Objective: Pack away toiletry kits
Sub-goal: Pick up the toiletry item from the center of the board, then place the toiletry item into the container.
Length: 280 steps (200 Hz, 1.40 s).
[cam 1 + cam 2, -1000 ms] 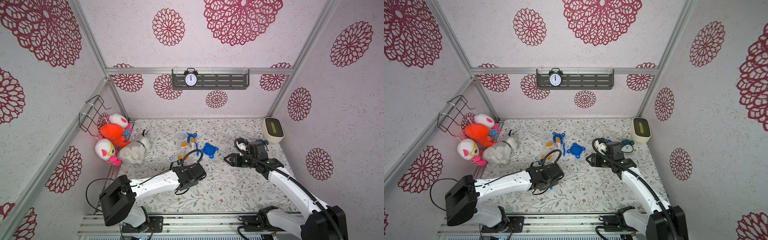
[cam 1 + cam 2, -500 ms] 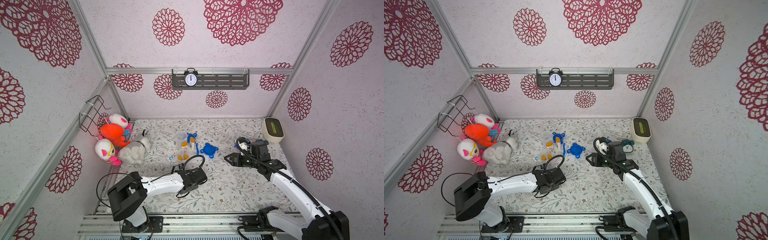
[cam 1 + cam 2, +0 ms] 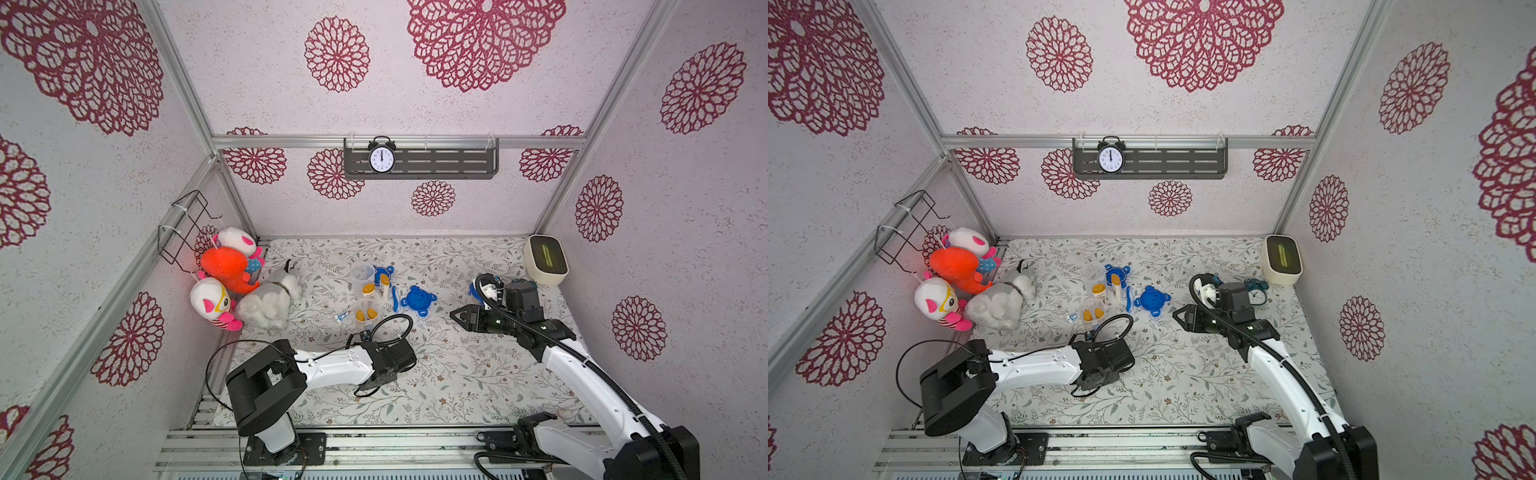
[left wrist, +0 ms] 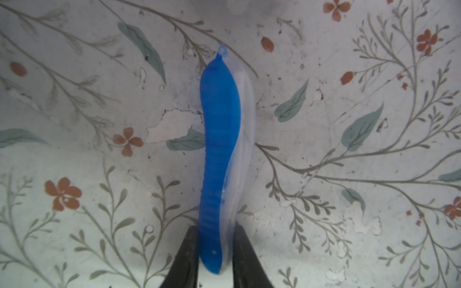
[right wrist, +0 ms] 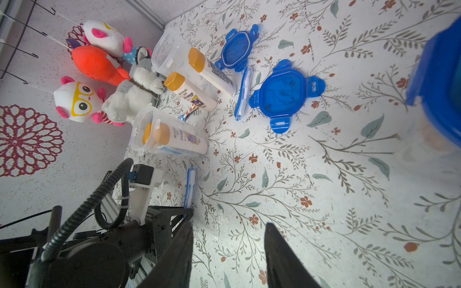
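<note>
Left claw pinching the very end of a blue toothbrush, its two dark fingers appearing to press on both narrow sides while the brush is lying flat on the flowered desk. The right wrist view is showing the same brush stretching from that claw toward the open jar, which is already holding two orange-capped bottles.

I am judging the brush to be light and stiff, with a smooth, clear cover that looks slippery. A hold this far out on the end is likely to let it swing or twist, so a grip nearer the middle would be steadier. It needs little squeeze.

The left arm is reaching low over the desk, its wrist folded so the claw is pointing straight down. The right arm is stretching forward with its claw hanging above bare desk, fingers apart and holding nothing.
</note>
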{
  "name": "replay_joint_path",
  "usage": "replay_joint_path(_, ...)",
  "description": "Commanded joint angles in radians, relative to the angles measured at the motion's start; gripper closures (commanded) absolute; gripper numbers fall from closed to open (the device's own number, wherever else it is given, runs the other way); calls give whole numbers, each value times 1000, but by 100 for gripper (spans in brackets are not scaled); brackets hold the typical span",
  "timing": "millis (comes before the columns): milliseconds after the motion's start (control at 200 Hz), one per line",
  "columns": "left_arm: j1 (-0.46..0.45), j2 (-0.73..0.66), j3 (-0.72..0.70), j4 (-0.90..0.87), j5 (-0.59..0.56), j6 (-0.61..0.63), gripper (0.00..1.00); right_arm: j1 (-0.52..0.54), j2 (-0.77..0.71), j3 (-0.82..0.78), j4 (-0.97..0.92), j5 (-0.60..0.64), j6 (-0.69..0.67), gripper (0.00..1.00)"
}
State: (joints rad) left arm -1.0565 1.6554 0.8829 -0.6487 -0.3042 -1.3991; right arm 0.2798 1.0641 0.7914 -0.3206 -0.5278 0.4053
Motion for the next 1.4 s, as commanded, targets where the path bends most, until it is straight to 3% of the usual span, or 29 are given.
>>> replay_joint_path(0,-25,-12,32,-47,-7,-1,89,-8,-18,9,31,-9,19,53)
replay_joint_path(245,-173,-57,270,-255,-159,238,93,-11,4,4,58,-1,27,53)
replay_joint_path(365,-224,-85,347,-273,-200,354,94,-16,4,7,75,1,53,53)
replay_joint_path(515,-235,-150,367,-186,-336,534,92,-24,-13,36,94,-27,94,53)
replay_joint_path(615,-176,-195,315,18,-427,705,93,-35,-23,56,114,-57,121,51)
replay_joint_path(731,-46,-229,225,354,-365,923,95,-41,-21,73,163,-77,154,50)
replay_joint_path(871,50,-214,182,572,-360,1162,95,-42,-4,94,281,-130,172,49)
replay_joint_path(991,103,-207,117,749,-268,1302,94,-32,42,150,356,-191,187,48)
replay_joint_path(1181,117,-209,60,882,-196,1432,94,52,144,266,393,-156,218,47)
replay_joint_path(1396,140,-239,23,922,-117,1435,94,158,247,377,338,-89,178,50)
